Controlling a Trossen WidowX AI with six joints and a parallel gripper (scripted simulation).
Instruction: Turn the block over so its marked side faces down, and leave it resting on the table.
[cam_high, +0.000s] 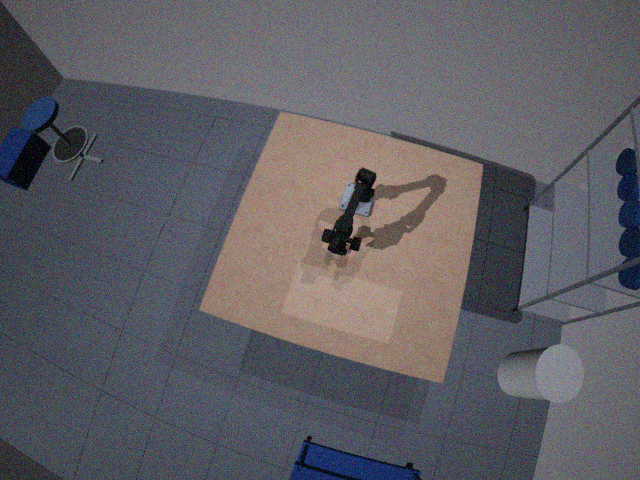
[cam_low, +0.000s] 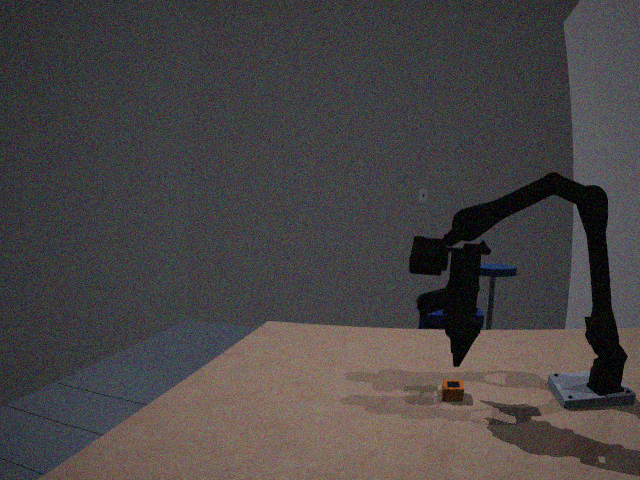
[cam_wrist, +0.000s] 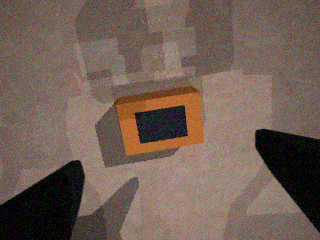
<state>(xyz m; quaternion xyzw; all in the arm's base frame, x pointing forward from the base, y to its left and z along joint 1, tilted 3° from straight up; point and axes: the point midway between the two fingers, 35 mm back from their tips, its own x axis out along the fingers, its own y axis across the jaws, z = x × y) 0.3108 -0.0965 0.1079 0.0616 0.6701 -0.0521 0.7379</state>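
Note:
The orange block (cam_low: 452, 394) (cam_wrist: 196, 125) rests on the table (cam_high: 258, 232) (cam_low: 206, 439), with its dark marked side (cam_low: 452, 384) (cam_wrist: 161, 124) facing up. My gripper (cam_low: 456, 364) (cam_wrist: 169, 153) is open and empty. It points down and hangs above the block, not touching it. In the wrist view the block lies between and slightly beyond the two fingertips, turned a little. In the view of the top view the arm's wrist hides nearly all of the block.
The arm's pale base plate (cam_high: 348, 198) (cam_low: 594, 400) is fixed on the table, to the right of the block in the view of the exterior view. Stool, bench, white cylinder (cam_high: 558, 373) and shelf rack stand off the table.

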